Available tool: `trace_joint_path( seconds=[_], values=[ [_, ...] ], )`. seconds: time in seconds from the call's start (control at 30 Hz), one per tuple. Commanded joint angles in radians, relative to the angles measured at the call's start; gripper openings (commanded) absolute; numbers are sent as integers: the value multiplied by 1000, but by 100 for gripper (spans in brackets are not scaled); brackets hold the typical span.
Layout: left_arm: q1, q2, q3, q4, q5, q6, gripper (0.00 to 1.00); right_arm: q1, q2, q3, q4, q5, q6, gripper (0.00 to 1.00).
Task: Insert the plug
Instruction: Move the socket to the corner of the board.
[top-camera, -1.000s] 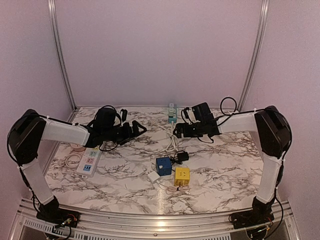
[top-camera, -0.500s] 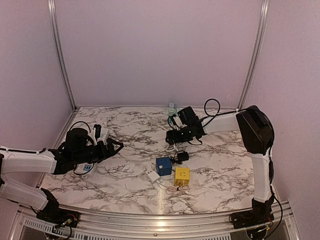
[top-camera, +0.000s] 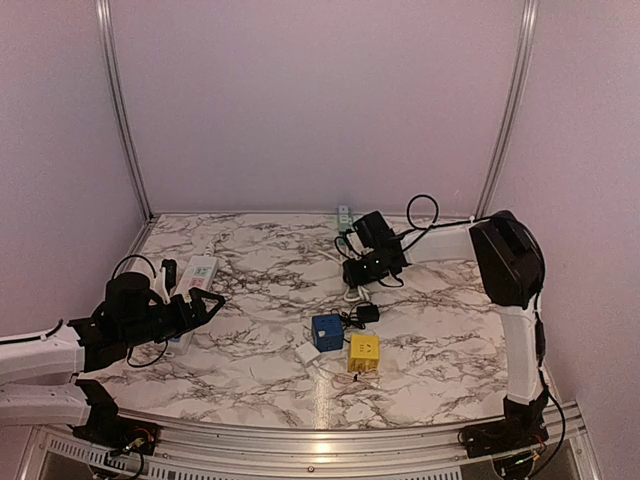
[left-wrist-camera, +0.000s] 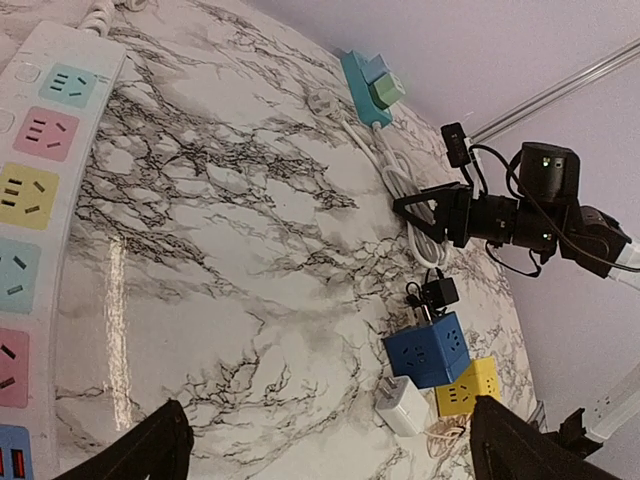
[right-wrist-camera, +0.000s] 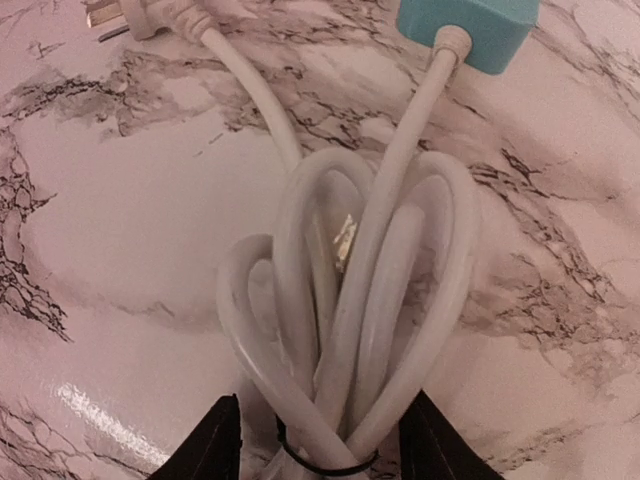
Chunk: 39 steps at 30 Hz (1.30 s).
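The white cord bundle (right-wrist-camera: 340, 300) is pinched by the right gripper (right-wrist-camera: 318, 445), jaws half closed, likely so its plug (right-wrist-camera: 140, 15), lying at upper left, can be moved. The left gripper (left-wrist-camera: 328, 425) is held wide open and empty.

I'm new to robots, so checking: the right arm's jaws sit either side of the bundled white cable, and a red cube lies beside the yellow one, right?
Not quite: the top view shows a blue cube, not a red one, beside the yellow cube. The rest is right.
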<state>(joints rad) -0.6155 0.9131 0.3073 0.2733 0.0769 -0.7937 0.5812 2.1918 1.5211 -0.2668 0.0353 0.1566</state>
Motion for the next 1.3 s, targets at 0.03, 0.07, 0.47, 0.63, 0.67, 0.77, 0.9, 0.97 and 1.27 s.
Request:
trace_joint_path(
  seconds=[0.03, 0.07, 0.47, 0.63, 0.67, 0.77, 0.9, 0.97, 1.27],
  values=[
    [-3, -39, -20, -57, -34, 0, 99, -81, -22, -22, -50, 45, -10, 15],
    [-2, -38, -22, -54, -33, -2, 99, -99, -31, -34, -47, 40, -8, 15],
    [-3, -38, -42, -29, -21, -6, 99, -280, -230, -315, -74, 55, 34, 19],
    [-3, -33, -38, -18, -5, -1, 99, -319, -401, -474, -82, 58, 61, 24],
    [-3, -33, -36, -18, -5, 0, 99, -333, -435, -501, -85, 51, 67, 25],
    [-3, -29, -34, -5, -3, 1, 99, -382, -520, -571, -97, 24, 78, 27],
    [-3, -15, -30, 30, 8, -6, 99, -436, -595, -642, -126, 10, 74, 30],
    [-3, -4, -27, 44, 16, -8, 99, -453, -621, -676, -129, 0, 75, 30],
    [-3, 26, -21, 81, 32, -7, 99, -455, -655, -756, -138, -65, 86, 44]
  ],
)
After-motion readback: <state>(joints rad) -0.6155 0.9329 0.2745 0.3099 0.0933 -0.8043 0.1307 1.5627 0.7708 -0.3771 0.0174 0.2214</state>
